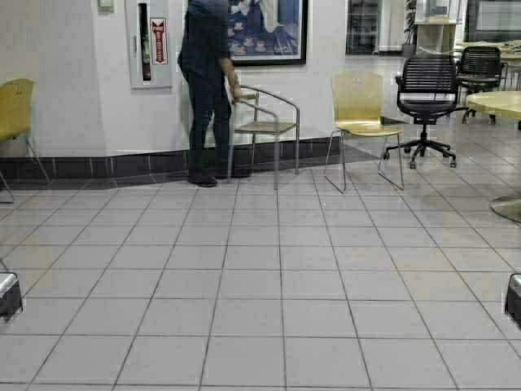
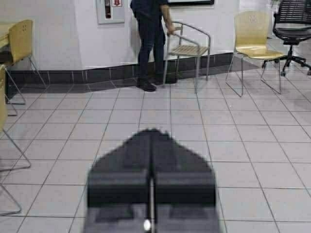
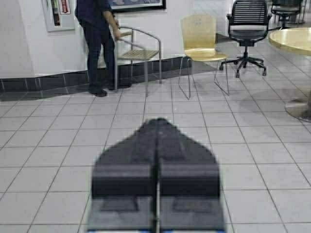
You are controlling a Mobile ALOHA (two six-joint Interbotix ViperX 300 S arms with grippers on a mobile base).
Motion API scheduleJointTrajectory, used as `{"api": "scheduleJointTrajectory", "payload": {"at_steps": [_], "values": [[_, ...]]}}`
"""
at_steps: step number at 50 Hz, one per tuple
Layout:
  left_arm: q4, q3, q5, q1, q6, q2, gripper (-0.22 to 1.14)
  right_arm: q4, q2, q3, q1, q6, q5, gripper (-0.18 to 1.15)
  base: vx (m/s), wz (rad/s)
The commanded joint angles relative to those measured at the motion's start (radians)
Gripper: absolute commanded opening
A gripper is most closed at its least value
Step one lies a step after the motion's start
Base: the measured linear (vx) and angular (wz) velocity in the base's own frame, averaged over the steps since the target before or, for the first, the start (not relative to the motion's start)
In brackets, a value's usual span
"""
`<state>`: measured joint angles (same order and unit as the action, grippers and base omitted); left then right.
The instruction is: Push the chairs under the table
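Grey tiled floor (image 1: 260, 285) fills most of the high view, white wall with a dark tile skirting at the far side. Both my arms are tucked low at the frame's outer edges: left gripper (image 2: 151, 187) and right gripper (image 3: 156, 182) each have their fingers pressed together, holding nothing, pointing forward over bare tile. I'd read that as a travel pose, since nothing is within reach yet. One yellow-tan chair (image 1: 362, 122) stands out in the open near the wall, ahead and to my right, seat facing me, well apart from any table. Another yellow-tan chair (image 1: 15, 122) sits at the far left edge, partly cut off; the left wrist view shows it beside a pale wood tabletop edge (image 2: 5, 31), though I can't tell if that's the counter the task means. A person (image 1: 205, 90) stands by the wall with a hand on a metal-framed armchair (image 1: 264, 126). Black mesh office chair (image 1: 425, 102) and a round table (image 1: 498, 104) are off to the right. My judgement: the base has to drive closer before any pushing starts.
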<state>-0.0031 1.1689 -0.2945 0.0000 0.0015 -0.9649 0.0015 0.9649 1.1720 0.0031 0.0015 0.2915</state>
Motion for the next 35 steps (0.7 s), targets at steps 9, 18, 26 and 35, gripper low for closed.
{"api": "scheduleJointTrajectory", "payload": {"at_steps": [9, 18, 26, 35], "values": [[0.0, 0.0, 0.055, -0.008, -0.025, -0.035, 0.04, 0.002, -0.003, -0.02, 0.005, 0.012, -0.066, 0.06, 0.02, -0.05], [0.0, 0.0, 0.055, -0.008, -0.028, -0.035, 0.02, 0.002, -0.021, -0.026, 0.005, 0.012, -0.067, 0.06, 0.04, -0.07], [0.002, 0.0, 0.057, -0.008, -0.023, -0.037, 0.02, 0.002, -0.067, -0.04, 0.005, 0.014, -0.084, 0.06, 0.09, -0.12], [0.0, 0.0, 0.06, -0.008, -0.025, -0.034, 0.02, 0.0, -0.071, -0.046, 0.005, 0.014, -0.092, 0.06, 0.13, -0.06]]}}
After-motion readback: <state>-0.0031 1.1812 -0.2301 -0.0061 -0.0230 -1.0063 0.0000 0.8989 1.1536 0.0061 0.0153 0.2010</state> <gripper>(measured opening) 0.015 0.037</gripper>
